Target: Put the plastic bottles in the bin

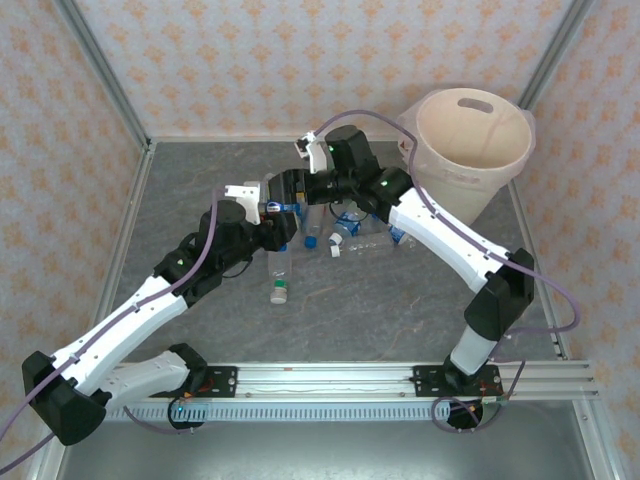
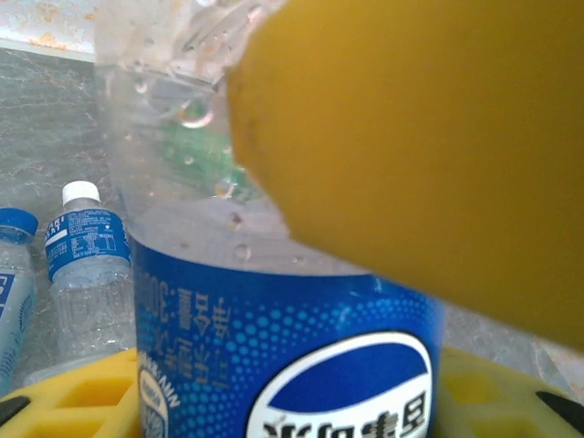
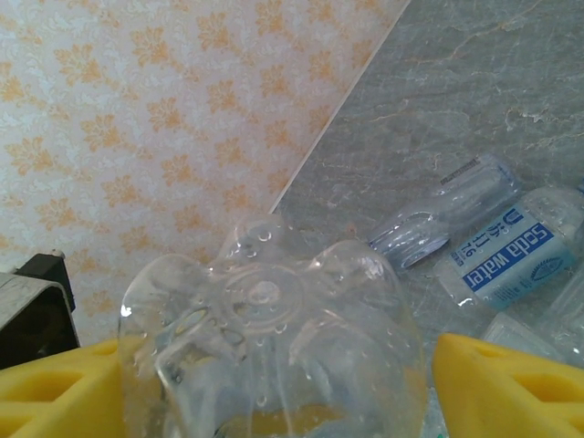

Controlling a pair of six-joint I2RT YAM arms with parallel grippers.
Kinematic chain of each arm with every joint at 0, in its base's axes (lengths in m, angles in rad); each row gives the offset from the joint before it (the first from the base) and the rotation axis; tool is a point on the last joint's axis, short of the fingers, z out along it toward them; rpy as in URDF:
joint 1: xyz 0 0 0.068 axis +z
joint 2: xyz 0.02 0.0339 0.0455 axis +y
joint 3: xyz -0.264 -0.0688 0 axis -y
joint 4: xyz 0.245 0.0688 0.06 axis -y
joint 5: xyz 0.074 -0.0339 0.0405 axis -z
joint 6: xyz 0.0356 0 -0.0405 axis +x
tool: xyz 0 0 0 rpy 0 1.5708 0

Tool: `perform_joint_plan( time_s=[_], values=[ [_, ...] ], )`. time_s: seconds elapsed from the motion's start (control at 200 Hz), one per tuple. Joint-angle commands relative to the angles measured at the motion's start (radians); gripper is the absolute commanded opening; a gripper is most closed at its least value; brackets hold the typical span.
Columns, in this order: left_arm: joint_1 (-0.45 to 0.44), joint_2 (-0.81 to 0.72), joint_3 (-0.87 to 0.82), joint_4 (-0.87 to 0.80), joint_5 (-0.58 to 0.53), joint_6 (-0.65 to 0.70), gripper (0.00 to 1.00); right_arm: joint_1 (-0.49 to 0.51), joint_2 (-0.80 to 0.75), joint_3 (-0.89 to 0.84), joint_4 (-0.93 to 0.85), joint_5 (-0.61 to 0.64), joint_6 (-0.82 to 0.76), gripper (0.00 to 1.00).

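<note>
My left gripper (image 1: pixel 277 207) (image 2: pixel 283 401) is shut on a clear plastic bottle (image 1: pixel 287 208) (image 2: pixel 274 347) with a blue label, held above the middle of the table. My right gripper (image 1: pixel 300 190) (image 3: pixel 274 392) reaches in from the other side. Its yellow fingers (image 3: pixel 511 383) stand open on either side of that bottle's clear base (image 3: pixel 265 310), and a slim gap shows at the right finger. More plastic bottles (image 1: pixel 360 238) lie in a pile just beneath, and one (image 1: pixel 281 272) lies nearer the front. The cream-white bin (image 1: pixel 455 190) stands at the back right.
In the left wrist view two blue-labelled bottles (image 2: pixel 87 265) lie on the grey table. The right wrist view takes in a "Soda Water" bottle (image 3: pixel 511 255) and a clear one (image 3: pixel 447 210) near the patterned wall (image 3: pixel 164 109). Enclosure walls ring the table (image 1: pixel 380 320).
</note>
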Motion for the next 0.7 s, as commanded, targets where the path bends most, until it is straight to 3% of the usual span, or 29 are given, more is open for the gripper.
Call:
perform_joint_plan(
  time_s=[0.0,0.235,0.405,0.696],
  values=[
    [-0.010,0.002,0.040,0.040,0.020,0.018,0.47,0.002,0.018,0.043,0.004,-0.036,0.005,0.76],
    [-0.011,0.005,0.046,0.041,0.031,0.024,0.47,0.003,0.035,0.050,0.005,-0.060,0.014,0.75],
    [-0.012,0.003,0.047,0.041,0.028,0.025,0.47,0.003,0.038,0.052,-0.003,-0.062,0.014,0.59],
    [-0.011,-0.012,0.022,0.050,0.005,0.010,0.51,0.003,0.030,0.057,0.000,-0.006,0.021,0.47]
  ],
)
